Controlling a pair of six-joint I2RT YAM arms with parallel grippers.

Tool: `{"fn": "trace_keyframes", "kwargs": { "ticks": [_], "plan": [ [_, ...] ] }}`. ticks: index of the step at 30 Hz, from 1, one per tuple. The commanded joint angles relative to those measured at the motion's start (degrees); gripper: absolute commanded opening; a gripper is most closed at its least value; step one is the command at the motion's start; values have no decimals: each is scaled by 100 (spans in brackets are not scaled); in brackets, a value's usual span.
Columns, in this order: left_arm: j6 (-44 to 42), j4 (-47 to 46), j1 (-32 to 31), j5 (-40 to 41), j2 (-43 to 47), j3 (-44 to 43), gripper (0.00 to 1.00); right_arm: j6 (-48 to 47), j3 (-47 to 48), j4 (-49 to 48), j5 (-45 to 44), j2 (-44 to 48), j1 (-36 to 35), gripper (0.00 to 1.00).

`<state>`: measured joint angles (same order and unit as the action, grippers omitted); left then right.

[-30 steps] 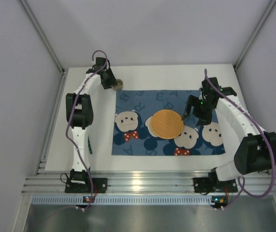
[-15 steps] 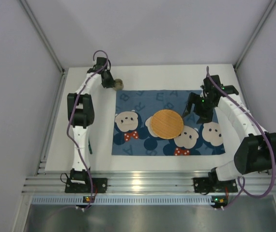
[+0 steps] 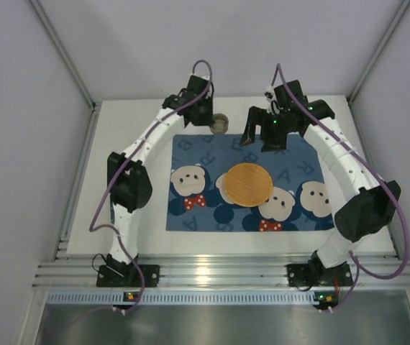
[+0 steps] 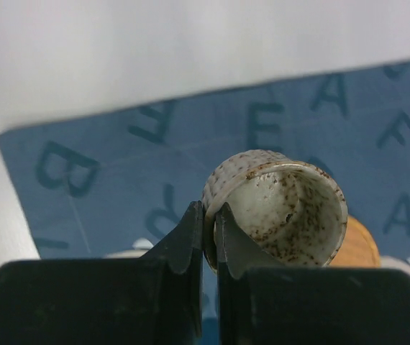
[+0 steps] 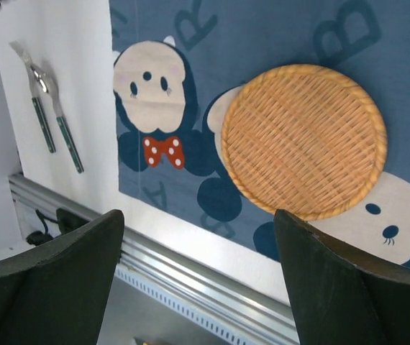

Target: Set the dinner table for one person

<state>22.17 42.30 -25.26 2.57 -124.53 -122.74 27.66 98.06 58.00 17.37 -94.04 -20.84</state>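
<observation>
My left gripper (image 3: 211, 121) is shut on the rim of a small speckled cream cup (image 3: 221, 124) and holds it over the far edge of the blue bear placemat (image 3: 198, 154). In the left wrist view one finger is inside the cup (image 4: 280, 208) and the other outside, at my gripper (image 4: 208, 230). A round woven plate (image 3: 248, 185) lies in the middle of the placemat on the white dinner table (image 3: 140, 122). My right gripper (image 3: 260, 140) is open and empty above the placemat's far part, right of the cup. In the right wrist view the open gripper (image 5: 198, 215) hangs high over the plate (image 5: 304, 140).
A fork (image 5: 32, 100) and a spoon (image 5: 61, 122) with dark green handles lie side by side on the table left of the placemat (image 5: 262, 36). The aluminium rail (image 3: 212, 273) runs along the near edge. Grey walls close in the table on three sides.
My left arm has carried the cup to the right, from the placemat's far left corner to its far middle. My right gripper has moved left and farther back, toward the cup.
</observation>
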Motion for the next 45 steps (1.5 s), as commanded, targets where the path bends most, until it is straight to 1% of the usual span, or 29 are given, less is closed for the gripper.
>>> {"fn": "trace_keyframes", "kwargs": {
  "ticks": [1, 4, 5, 6, 9, 13, 15, 16, 17, 18, 19, 21, 22, 24, 25, 26, 28, 29, 31, 32, 33, 34, 35, 38, 41, 42, 44, 45],
  "plan": [
    [-82, 243, -514, 313, 903, 469, 0, 47, 275, 54, 39, -79, -192, 85],
    [58, 234, -1050, 472, 1325, 864, 0, 20, 170, 45, 48, -53, -227, 85],
    [68, 278, -1191, 629, 1404, 918, 0, 3, 135, 19, 39, -53, -236, 85],
    [68, 339, -1479, 770, 1501, 936, 0, -15, 56, 19, 56, -10, -236, 85],
    [120, 550, -1902, 1095, 1642, 936, 0, -15, -198, -52, 30, 104, -245, 84],
    [348, 621, -2211, 1202, 1888, 971, 0, -6, -603, -166, -58, 315, -245, 82],
    [428, 639, -2378, 1246, 2020, 980, 0, 11, -831, -245, -84, 386, -245, 78],
    [498, 647, -2431, 1272, 2064, 980, 0, 46, -893, -262, -93, 439, -245, 73],
    [533, 665, -2484, 1299, 2090, 980, 0, 47, -964, -280, -110, 465, -245, 61],
    [568, 709, -2571, 1351, 2152, 980, 0, 73, -1051, -306, -145, 518, -245, 55],
    [621, 735, -2598, 1395, 2170, 980, 0, 73, -1087, -307, -181, 544, -245, 41],
    [674, 779, -2677, 1422, 2196, 997, 0, 73, -1183, -324, -216, 606, -245, 27],
    [692, 797, -2712, 1448, 2205, 1006, 0, 82, -1219, -324, -242, 623, -245, 14],
    [709, 806, -2800, 1466, 2187, 1024, 0, 82, -1228, -324, -304, 650, -245, 5],
    [735, 823, -2818, 1466, 2170, 1024, 2, 73, -1228, -324, -321, 641, -245, 2],
    [753, 823, -2844, 1457, 2144, 1015, 12, 82, -1228, -324, -321, 641, -245, 0],
    [823, 841, -2880, 1448, 2091, 971, 24, 73, -1193, -324, -339, 615, -245, 0],
    [832, 841, -2888, 1431, 2073, 954, 32, 82, -1184, -324, -348, 589, -236, 0],
    [833, 841, -2897, 1413, 2003, 849, 56, 82, -1114, -324, -409, 501, -245, 0],
    [824, 841, -2897, 1413, 1994, 822, 71, 82, -1088, -315, -435, 475, -236, 0],
    [824, 850, -2889, 1483, 2003, 796, 90, 82, -1026, -315, -471, 431, -245, 0],
    [806, 841, -2880, 1544, 2029, 795, 97, 64, -991, -315, -532, 352, -228, 0],
    [789, 850, -2880, 1623, 2055, 804, 98, 55, -956, -315, -559, 290, -201, 0],
    [771, 937, -2740, 1773, 2213, 848, 98, 38, -824, -315, -603, 62, -17, 0],
    [841, 947, -2397, 1712, 2528, 1163, 98, -6, -719, -324, -655, -193, 343, 0],
    [841, 903, -2179, 1677, 2635, 1478, 98, -32, -640, -333, -673, -368, 457, 0],
    [806, 754, -1949, 1589, 3011, 1857, 98, 11, -543, -368, -708, -606, 878, 0],
    [789, 709, -1696, 1537, 3135, 2259, 98, 55, -438, -394, -552, -877, 1167, 0]
  ]
}}
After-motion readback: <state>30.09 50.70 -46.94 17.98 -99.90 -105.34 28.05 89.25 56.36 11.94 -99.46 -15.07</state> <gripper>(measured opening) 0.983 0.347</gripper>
